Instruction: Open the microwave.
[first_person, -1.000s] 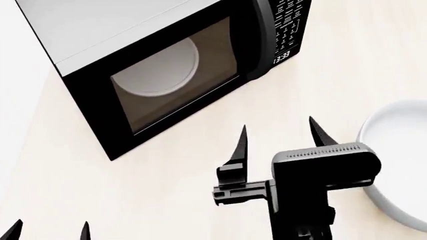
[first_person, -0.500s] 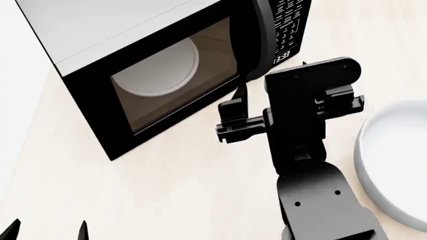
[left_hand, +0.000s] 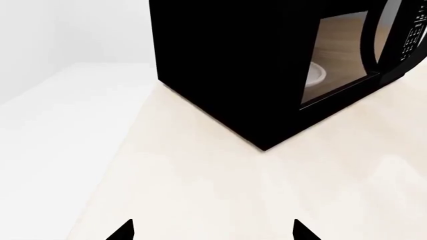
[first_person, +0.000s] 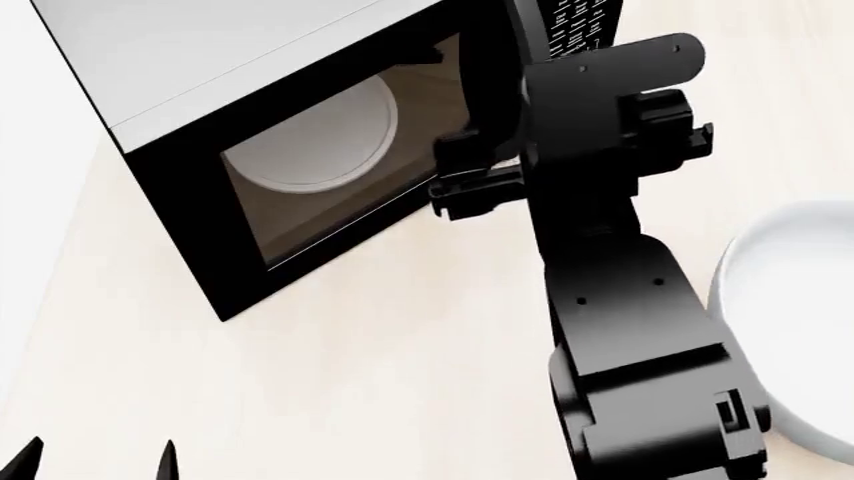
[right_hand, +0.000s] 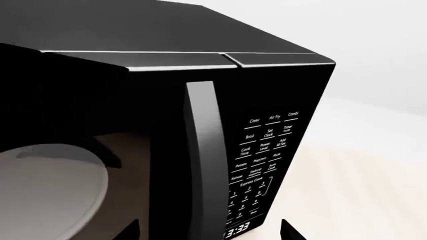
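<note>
**Right arm closing on the microwave handle**

The microwave (first_person: 300, 150) stands on the pale table (first_person: 360, 380), toward the far left of the head view, turned at an angle so its windowed door faces the robot. The door looks shut or nearly so. Through the window the white turntable plate (first_person: 320, 140) shows. The vertical black handle (right_hand: 203, 160) runs between the window and the keypad (right_hand: 263, 155), and it fills the middle of the right wrist view.

The step in hand, as I judge it, is the approach to the handle. The right gripper (first_person: 501, 150) sits right at the door's handle edge, with its fingers spread wide; their tips show on either side of the handle in the right wrist view, so nothing is grasped yet. The next move calls for easing forward until the handle lies between the fingers, closing on it, then pulling along the door's arc, not straight back.

The left gripper (left_hand: 212, 231) hangs low and well apart from the oven, fingers wide, idle. A white bowl (first_person: 801, 330) lies at the right, partly hidden by the arm.

Against the earlier frames, the right arm has reached forward from mid-table to the door, now covering much of the keypad. The microwave and bowl have not moved.
</note>
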